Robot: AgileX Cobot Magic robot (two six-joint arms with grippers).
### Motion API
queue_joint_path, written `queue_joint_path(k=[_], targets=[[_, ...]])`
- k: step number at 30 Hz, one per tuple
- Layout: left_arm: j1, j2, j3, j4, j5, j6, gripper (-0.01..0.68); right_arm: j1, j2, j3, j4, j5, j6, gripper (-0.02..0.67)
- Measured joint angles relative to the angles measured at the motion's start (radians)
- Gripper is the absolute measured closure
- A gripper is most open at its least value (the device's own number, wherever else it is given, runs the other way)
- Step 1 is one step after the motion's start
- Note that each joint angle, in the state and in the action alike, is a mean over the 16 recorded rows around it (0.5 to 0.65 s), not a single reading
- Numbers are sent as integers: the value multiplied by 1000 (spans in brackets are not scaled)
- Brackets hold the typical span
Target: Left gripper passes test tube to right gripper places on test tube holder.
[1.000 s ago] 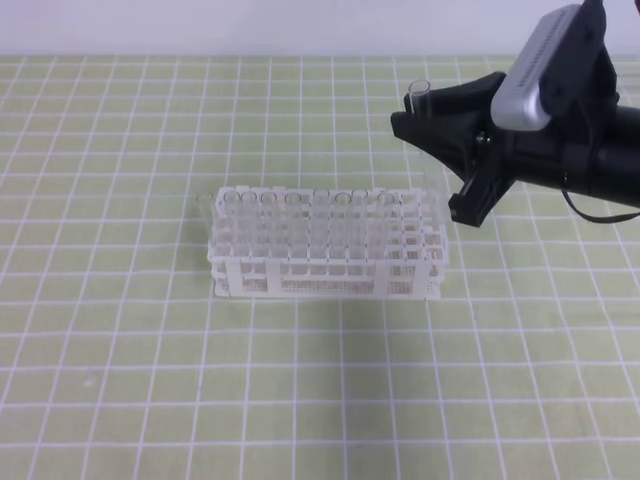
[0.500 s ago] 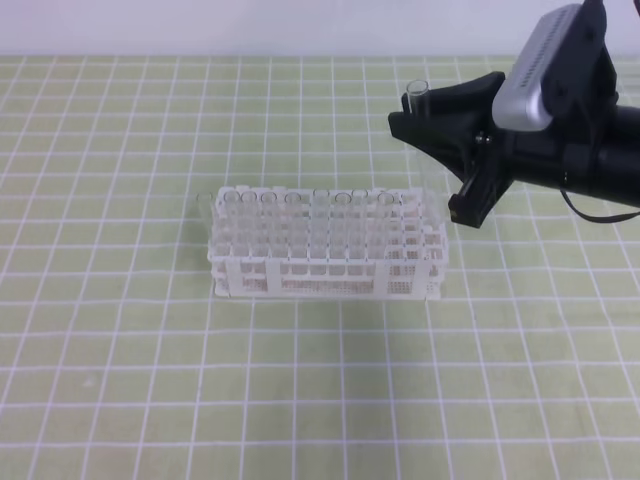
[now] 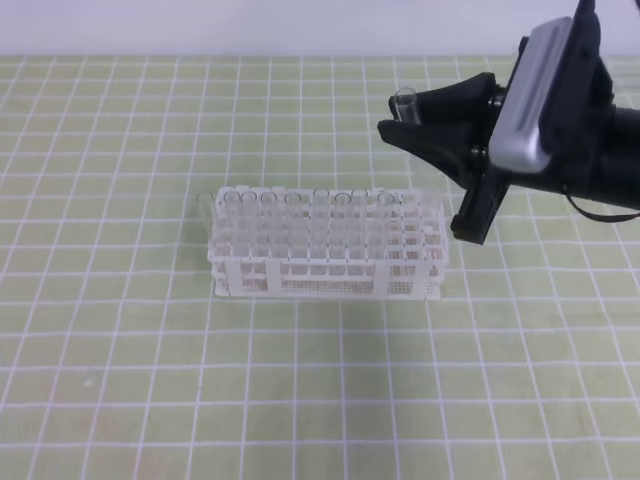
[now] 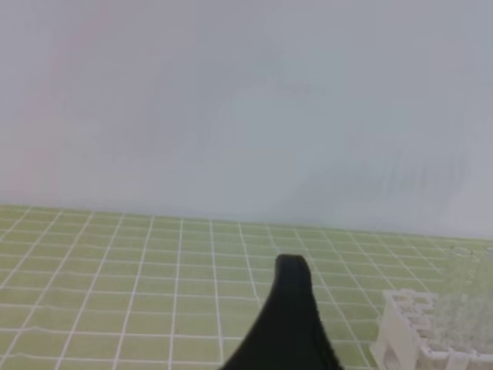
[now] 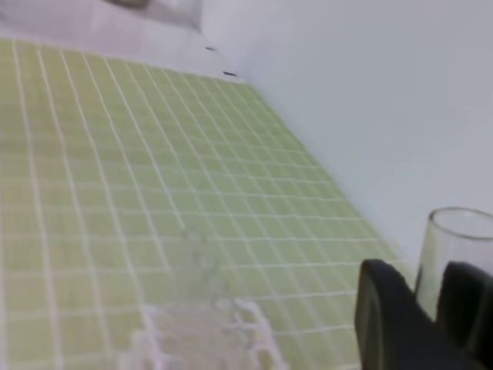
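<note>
My right gripper (image 3: 400,124), a black claw under a silver-grey box, hangs above and to the right of the white test tube holder (image 3: 328,245). It is shut on the clear test tube (image 3: 404,100), whose rimmed mouth sticks up past the fingertips. In the right wrist view the tube mouth (image 5: 456,239) sits between the two black fingers (image 5: 379,308), with the holder (image 5: 192,339) blurred below. The lower part of the tube is too faint to trace. Of the left gripper, only one black finger (image 4: 290,316) shows in the left wrist view, with the holder's corner (image 4: 420,331) to its right.
A green mat with a white grid (image 3: 150,330) covers the table. A pale wall (image 3: 250,25) runs along the back edge. Several clear tubes stand in the holder's back rows (image 3: 300,205).
The right gripper has swung slightly left and turned, carrying the tube's mouth leftward toward the holder's right end. The holder has not moved.
</note>
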Motion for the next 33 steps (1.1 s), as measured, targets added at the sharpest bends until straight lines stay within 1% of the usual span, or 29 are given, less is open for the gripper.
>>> queue_joint_path(k=[9, 12, 15, 20, 24, 27, 30, 33], targets=[[0, 3, -3, 2, -22, -3, 151, 0, 0, 0, 1, -171, -242, 554], [0, 5, -4, 3, -35, -3, 151, 0, 0, 0, 2, -218, -272, 554], [0, 6, -5, 3, -51, -4, 151, 0, 0, 0, 2, -228, -265, 554], [0, 11, -7, -5, -76, 2, 151, 0, 0, 0, 3, -162, -178, 554], [0, 13, -6, -105, -87, 90, 152, 0, 0, -1, 2, -50, -63, 554], [0, 11, -6, -252, -84, 225, 151, 0, 0, -4, 0, 37, 42, 554], [0, 10, -5, -453, -64, 410, 151, 0, 0, -8, -1, 104, 146, 554], [0, 8, -4, -688, -29, 632, 151, 0, 0, -12, -2, 150, 236, 554]])
